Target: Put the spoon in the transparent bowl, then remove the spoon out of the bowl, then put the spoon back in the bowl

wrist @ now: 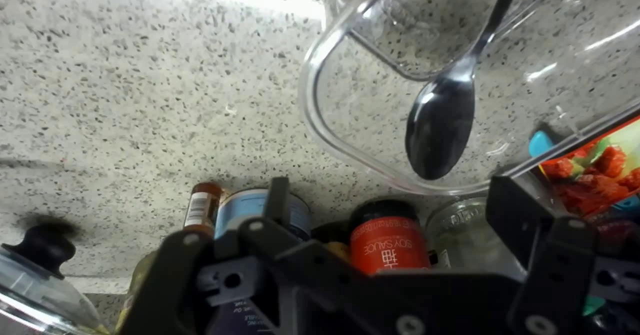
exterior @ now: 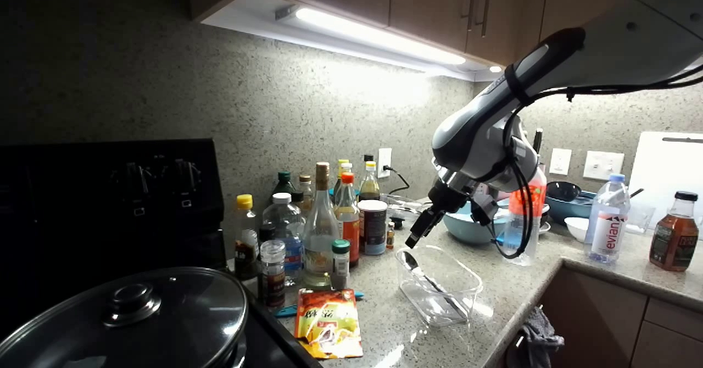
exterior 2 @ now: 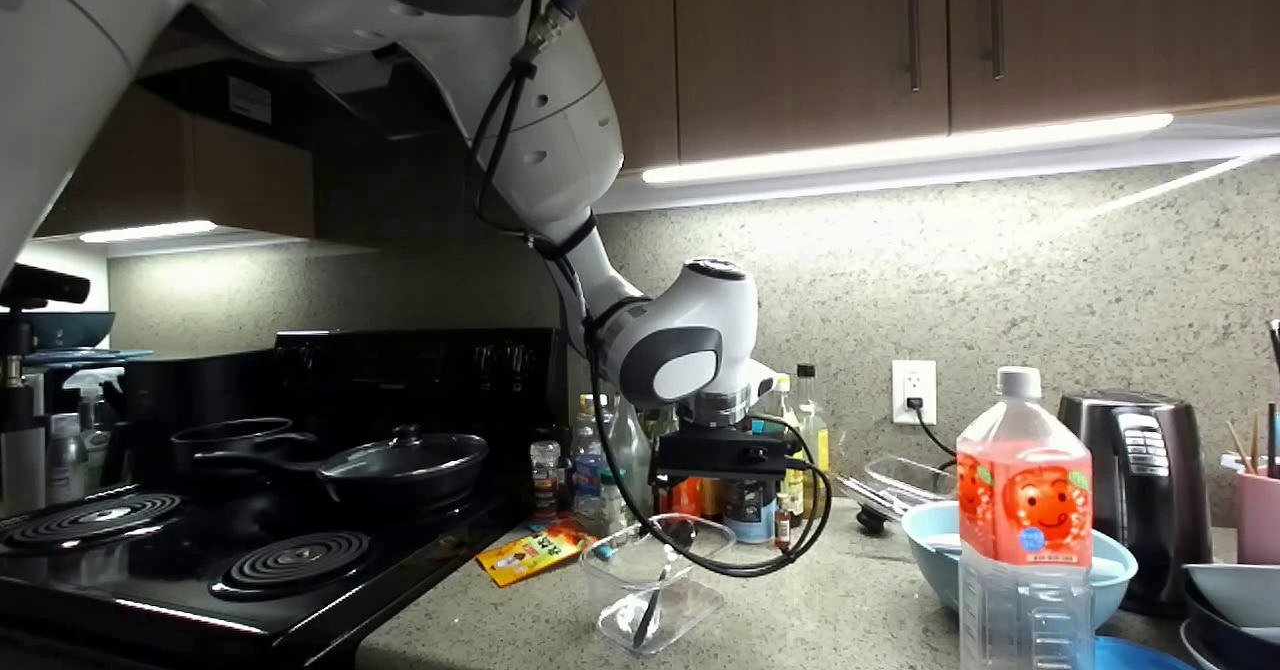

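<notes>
Spoon [wrist: 442, 125] in bowl [wrist: 312, 92], tilted, head high near rim; gripper [wrist: 390, 190] wide, holding nothing; placing looks done, first or last unclear; next: if first, grip spoon, lift out; else back off

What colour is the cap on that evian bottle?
The bottle cap is light blue, showing best in an exterior view.

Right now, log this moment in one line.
gripper: open, nothing held | spoon: in transparent bowl, tilted, head up | transparent bowl: on counter | first or last placing: cannot tell
</notes>
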